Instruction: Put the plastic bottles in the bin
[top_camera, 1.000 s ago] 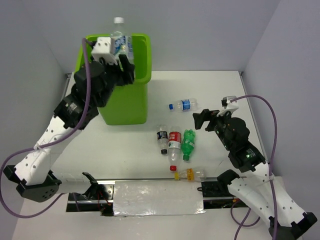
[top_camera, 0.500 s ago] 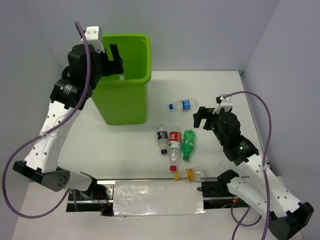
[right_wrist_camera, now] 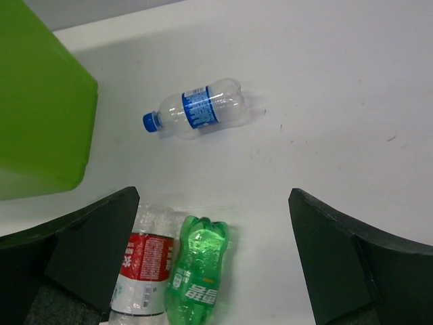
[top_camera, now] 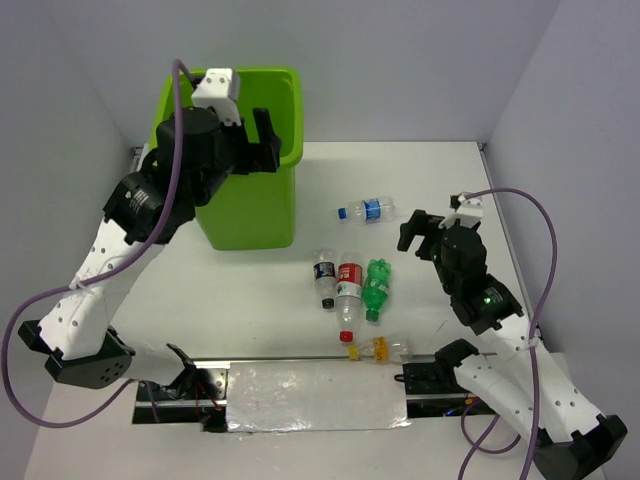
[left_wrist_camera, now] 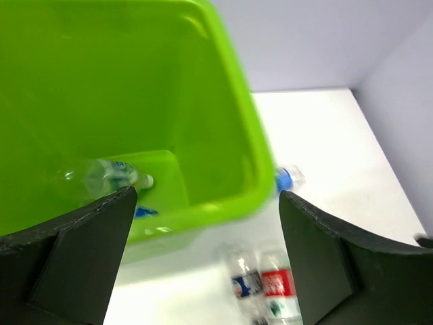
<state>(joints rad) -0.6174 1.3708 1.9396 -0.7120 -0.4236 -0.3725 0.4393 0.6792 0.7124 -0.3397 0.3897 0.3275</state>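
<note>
Bottles everywhere on this one! A clear bottle (left_wrist_camera: 108, 176) lies on its side at the bottom of the bin (left_wrist_camera: 233, 156), white cap showing. And where does the left gripper (left_wrist_camera: 206, 196) stand?

Up over the bin's rim, jaws spread wide with nothing between them, its camera looking inside at a slant. So that leaves five out on the table (top_camera: 250, 290)?

Five it is. The blue-label bottle (top_camera: 368, 210) lies alone to the right of the bin, blue cap pointing toward it. Closer to the arm bases, three lie side by side with caps toward the near edge: the dark-label bottle (top_camera: 324, 278), the red-label bottle (top_camera: 348, 288) and the green bottle (top_camera: 375, 288), packed tight together. The yellow-label bottle (top_camera: 378, 348) lies crosswise right at the table's near edge.

And the right gripper (right_wrist_camera: 213, 196)?

Also spread wide and empty. It hangs above the table to the right of the blue-label bottle, well apart from every bottle. From its wrist view, the blue-label bottle sits beyond the fingers, with the red-label and green ones low beside the left finger.
</note>
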